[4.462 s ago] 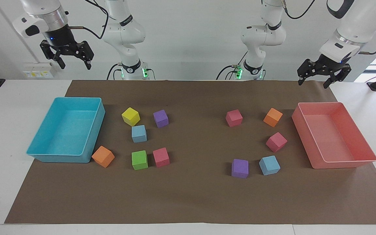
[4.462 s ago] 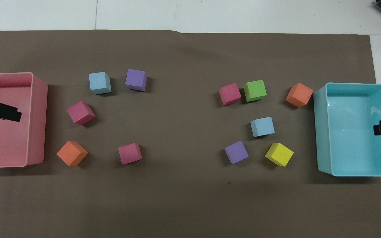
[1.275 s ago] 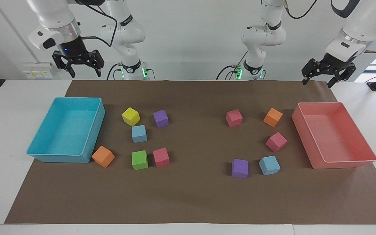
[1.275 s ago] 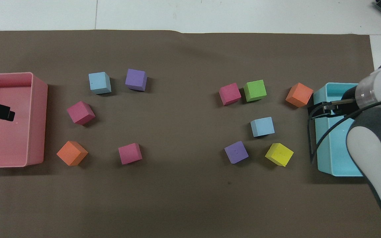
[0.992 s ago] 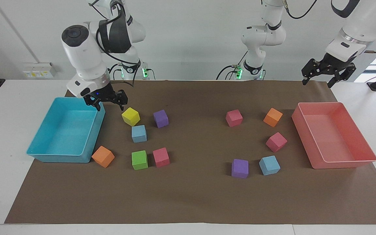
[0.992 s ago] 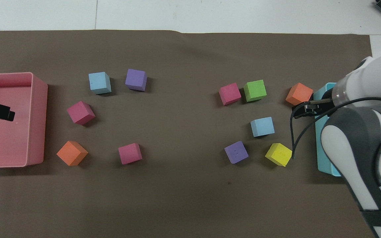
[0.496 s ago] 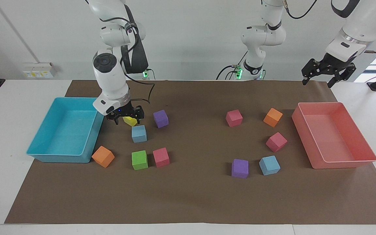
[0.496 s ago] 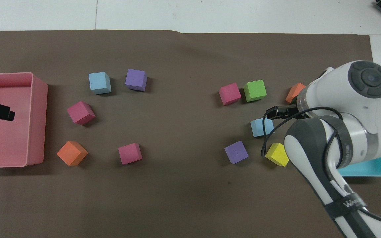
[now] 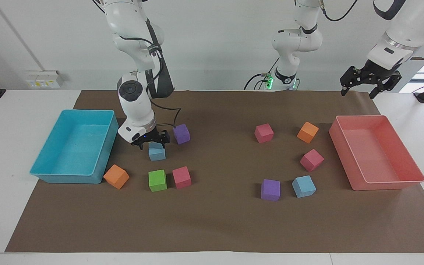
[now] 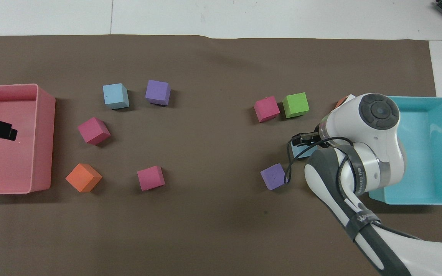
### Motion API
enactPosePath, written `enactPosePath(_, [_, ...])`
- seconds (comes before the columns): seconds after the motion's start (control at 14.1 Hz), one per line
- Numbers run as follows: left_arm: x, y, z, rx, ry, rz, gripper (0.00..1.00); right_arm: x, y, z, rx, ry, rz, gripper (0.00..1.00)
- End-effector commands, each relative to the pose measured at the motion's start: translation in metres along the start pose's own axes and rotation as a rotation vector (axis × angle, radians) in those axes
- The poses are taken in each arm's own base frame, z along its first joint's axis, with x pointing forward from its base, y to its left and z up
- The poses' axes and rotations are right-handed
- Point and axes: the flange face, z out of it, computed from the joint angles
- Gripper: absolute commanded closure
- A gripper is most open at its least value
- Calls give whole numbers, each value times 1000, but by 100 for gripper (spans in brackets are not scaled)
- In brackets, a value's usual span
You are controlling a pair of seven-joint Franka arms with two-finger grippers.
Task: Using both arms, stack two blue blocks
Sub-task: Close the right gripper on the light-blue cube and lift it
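**Sky-blue foam cube about to get grabbed**

Foam is forgiving stuff, so my guess is these cubes are light, a bit squishy and not slippery. A pinch on two flat sides, fairly low down, should hold one without crushing it.

Going from the robots' end outward: the left gripper (image 9: 367,84) hangs up in the air over the table edge by the pink tray (image 9: 410,167), jaws spread wide. That arm just waits.

The right gripper (image 9: 150,141) is low over the first blue block (image 9: 157,152), which sits beside the turquoise tray (image 9: 106,154) toward the right arm's end of the table, with a purple cube (image 9: 181,133) nearer the robots. Its jaws look spread on either side of the block's top, not closed on it. Whether they touch it yet, I can't tell.

Farther out sit a green cube (image 9: 157,180), a pink cube (image 9: 181,177) and an orange cube (image 9: 116,176).

The second blue block (image 9: 303,186) is farthest out, toward the left arm's end, just beside another purple cube (image 9: 270,190).
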Motion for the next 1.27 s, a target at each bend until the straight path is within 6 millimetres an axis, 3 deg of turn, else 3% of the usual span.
enactPosePath(0.0, [-1, -2, -3, 6, -13, 3, 0, -7, -1, 17, 35, 18, 2, 0])
enactPosePath(0.14, [-1, -2, -3, 6, -11, 3, 0, -11, -8, 29, 35, 34, -13, 0])
enactPosePath(0.42, [-1, -2, -3, 6, -13, 3, 0, -17, -4, 39, 31, 18, -51, 0])
enactPosePath(1.13, [-1, -2, -3, 6, -11, 3, 0, -18, 3, 51, 56, 19, -10, 0])
enactPosePath(1.2, [-1, -2, -3, 6, -11, 3, 0, -17, 4, 51, 56, 19, -7, 30])
